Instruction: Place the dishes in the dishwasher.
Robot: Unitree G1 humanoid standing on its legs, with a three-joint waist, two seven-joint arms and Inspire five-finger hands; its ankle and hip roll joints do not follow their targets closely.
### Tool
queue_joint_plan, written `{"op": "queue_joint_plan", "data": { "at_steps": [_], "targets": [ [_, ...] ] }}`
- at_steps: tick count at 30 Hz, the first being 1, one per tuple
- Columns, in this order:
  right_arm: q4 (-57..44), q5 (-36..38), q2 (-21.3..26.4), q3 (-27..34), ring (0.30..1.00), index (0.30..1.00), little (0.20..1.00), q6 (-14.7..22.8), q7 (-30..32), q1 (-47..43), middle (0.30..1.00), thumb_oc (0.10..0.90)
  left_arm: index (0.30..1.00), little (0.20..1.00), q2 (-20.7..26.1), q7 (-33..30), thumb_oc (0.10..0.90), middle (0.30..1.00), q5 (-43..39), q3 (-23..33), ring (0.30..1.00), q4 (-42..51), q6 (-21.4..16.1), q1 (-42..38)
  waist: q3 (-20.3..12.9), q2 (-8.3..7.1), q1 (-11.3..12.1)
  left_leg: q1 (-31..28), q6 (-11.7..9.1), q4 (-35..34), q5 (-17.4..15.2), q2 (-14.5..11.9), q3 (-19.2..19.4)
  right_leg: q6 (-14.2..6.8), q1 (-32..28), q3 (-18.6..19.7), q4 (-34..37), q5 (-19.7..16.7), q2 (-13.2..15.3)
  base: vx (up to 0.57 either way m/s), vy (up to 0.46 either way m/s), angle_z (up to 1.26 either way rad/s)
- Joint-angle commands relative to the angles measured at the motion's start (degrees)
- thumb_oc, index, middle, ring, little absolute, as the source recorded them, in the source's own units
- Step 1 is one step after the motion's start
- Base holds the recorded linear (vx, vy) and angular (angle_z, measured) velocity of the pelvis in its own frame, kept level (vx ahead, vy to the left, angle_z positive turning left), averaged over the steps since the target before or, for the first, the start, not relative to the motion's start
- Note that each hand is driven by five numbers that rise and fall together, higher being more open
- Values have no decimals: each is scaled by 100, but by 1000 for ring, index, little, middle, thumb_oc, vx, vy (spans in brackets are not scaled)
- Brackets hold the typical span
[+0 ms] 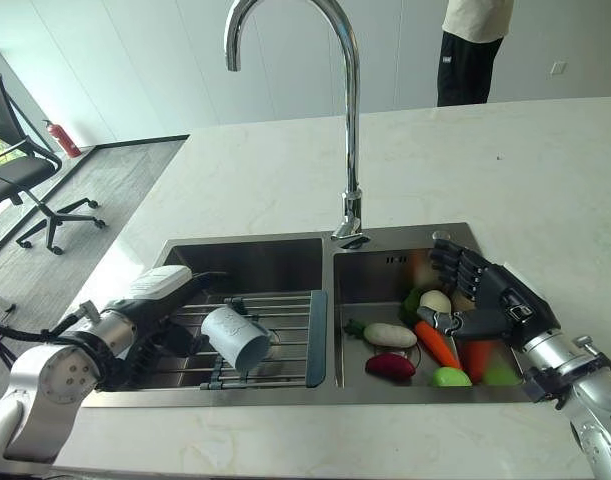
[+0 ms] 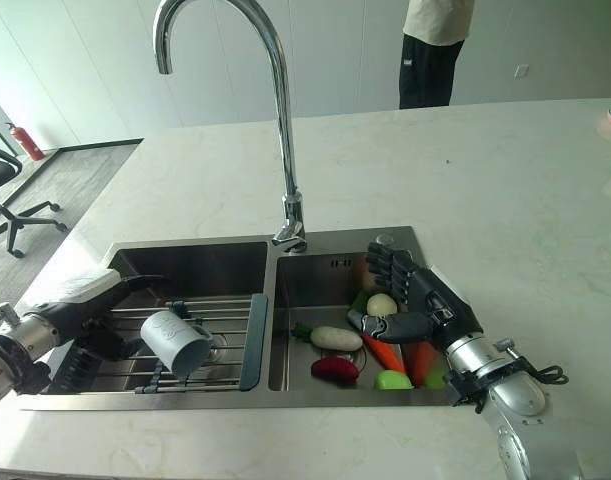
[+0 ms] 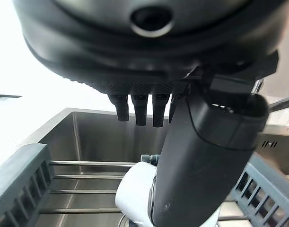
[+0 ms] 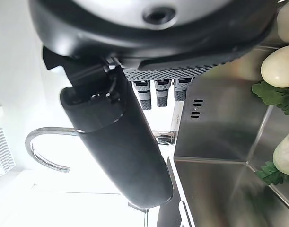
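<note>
A pale blue-grey cup [image 1: 235, 338] lies on its side on the wire rack [image 1: 285, 308] over the left basin of the steel sink [image 1: 335, 392], mouth toward the front. My left hand [image 1: 157, 298] sits just left of the cup, fingers relaxed; in the left wrist view its thumb [image 3: 205, 156] crosses in front of the cup [image 3: 135, 194] without closing on it. My right hand [image 1: 495, 298] hovers above the right basin and its toy vegetables, fingers spread and holding nothing.
The right basin holds a white radish [image 1: 389, 335], a carrot [image 1: 437, 345], a dark red beet [image 1: 390, 365] and green pieces [image 1: 448, 377]. A tall faucet [image 1: 350, 120] rises behind the divider. A person [image 1: 472, 50] stands past the counter; an office chair [image 1: 25, 170] is far left.
</note>
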State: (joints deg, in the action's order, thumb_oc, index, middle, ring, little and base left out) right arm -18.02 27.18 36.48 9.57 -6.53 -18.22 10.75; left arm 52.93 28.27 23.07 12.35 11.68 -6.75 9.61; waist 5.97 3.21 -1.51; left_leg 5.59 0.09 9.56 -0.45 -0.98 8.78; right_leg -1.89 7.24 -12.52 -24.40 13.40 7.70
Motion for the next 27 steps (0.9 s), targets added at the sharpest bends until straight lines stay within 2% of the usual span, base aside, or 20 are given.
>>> {"op": "queue_joint_plan", "data": {
  "at_steps": [1,16,27],
  "targets": [
    [-458,231,229,85,900,900,900,465,71,-848,900,800,900,900,547,-69,800,900,38,255,900,111,-171,-671,-126,-75,-115,-231,-107,763,-1362,-110,221,-626,-409,-27,722,-175,-169,3,1,-3],
    [-427,280,302,27,900,900,900,504,79,-865,900,800,900,900,638,461,800,900,71,-9,900,123,-384,-786,-121,-71,-141,-243,-90,763,-1368,-106,247,-637,-408,-22,722,-195,-170,0,0,-2],
    [-419,248,279,14,900,900,900,533,54,-828,900,800,900,900,619,602,800,900,234,-163,900,106,-419,-839,-112,-76,-175,-252,-88,763,-1374,-121,266,-636,-405,-1,722,-195,-189,0,0,0]
  ]
}}
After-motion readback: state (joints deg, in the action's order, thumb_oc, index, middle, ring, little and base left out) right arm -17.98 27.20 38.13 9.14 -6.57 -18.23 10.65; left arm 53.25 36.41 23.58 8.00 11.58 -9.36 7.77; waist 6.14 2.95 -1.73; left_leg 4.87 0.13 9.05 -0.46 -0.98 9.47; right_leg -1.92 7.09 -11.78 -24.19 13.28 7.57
